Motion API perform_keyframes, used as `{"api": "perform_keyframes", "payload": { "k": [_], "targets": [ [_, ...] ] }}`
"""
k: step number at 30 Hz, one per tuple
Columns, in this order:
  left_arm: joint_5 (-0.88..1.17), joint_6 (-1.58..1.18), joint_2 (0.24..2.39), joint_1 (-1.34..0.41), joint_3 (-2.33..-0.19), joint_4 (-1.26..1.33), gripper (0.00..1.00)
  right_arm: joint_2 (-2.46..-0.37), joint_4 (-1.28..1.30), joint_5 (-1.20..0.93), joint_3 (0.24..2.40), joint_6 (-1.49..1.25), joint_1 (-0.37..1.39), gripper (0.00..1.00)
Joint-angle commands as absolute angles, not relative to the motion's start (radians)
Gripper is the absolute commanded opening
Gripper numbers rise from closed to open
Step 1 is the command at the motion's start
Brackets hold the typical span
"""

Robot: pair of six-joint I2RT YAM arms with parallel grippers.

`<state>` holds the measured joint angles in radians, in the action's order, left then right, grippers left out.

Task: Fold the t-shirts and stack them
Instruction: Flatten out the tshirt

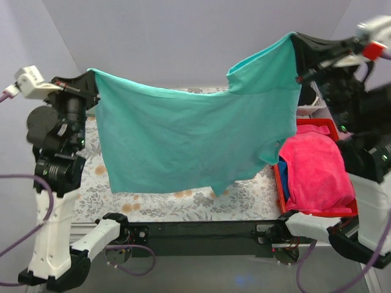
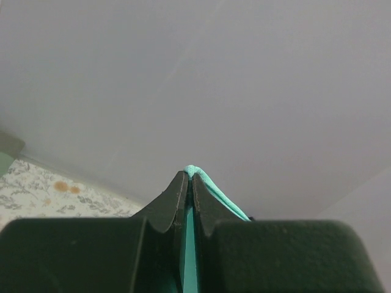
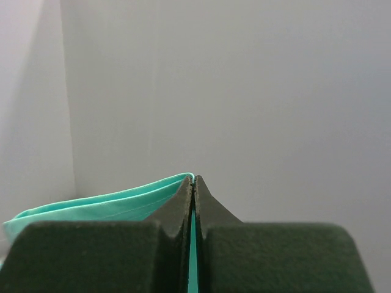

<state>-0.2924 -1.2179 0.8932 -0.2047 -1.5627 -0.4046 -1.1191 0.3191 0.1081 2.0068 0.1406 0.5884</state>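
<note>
A teal t-shirt [image 1: 183, 134] hangs spread in the air above the table, stretched between both grippers. My left gripper [image 1: 90, 74] is shut on its upper left corner; the left wrist view shows teal cloth [image 2: 214, 194] pinched between the black fingers [image 2: 171, 204]. My right gripper [image 1: 295, 38] is shut on its upper right corner, held higher; the right wrist view shows the teal cloth [image 3: 110, 204] running left from the shut fingers [image 3: 211, 210]. The shirt's lower edge and a sleeve hang down near the table's front.
A red bin [image 1: 324, 129] at the right holds a pink garment [image 1: 314, 171] over something blue. The grey flower-patterned table cover [image 1: 153, 204] lies under the hanging shirt. Grey walls stand behind and at both sides.
</note>
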Motion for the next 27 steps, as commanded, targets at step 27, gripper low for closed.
{"api": "perform_keyframes", "payload": {
  "k": [27],
  "targets": [
    [-0.44, -1.249, 0.983, -0.199, -1.556, -0.393, 0.0, -1.06, 0.259, 0.141, 1.812, 0.247, 0.568, 0.01]
  ]
}}
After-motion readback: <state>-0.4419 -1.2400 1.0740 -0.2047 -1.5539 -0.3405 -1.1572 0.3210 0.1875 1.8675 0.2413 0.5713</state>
